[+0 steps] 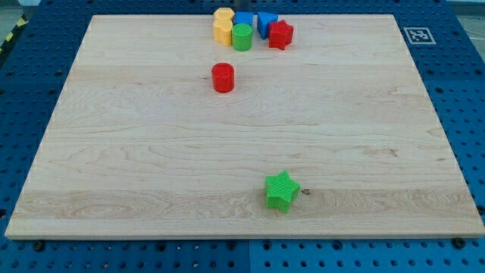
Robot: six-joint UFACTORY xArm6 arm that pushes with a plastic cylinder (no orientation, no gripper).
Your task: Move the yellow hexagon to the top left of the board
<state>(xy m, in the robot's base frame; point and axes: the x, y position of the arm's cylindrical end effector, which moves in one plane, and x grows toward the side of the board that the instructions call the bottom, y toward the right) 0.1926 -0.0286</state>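
Nearest the view's bottom, a green star (281,190) sits alone on the wooden board (136,152). Yellow hexagon (223,18) stands upright at top centre, touching another yellow block (222,31), by a green cylinder (242,36), blue blocks (255,20), red star (280,34); a red cylinder (223,77) lies apart. My tip isn't visible.

Light is bright and even across my board (151,152), diffuse, apparently from overhead. Shadows are short and soft; the small dark patch on the green star's right is a knot in the wood. No glare on the wood; grain reads clearly. Focus is sharp throughout. Board edges converge toward the view's top. My tip does not show.
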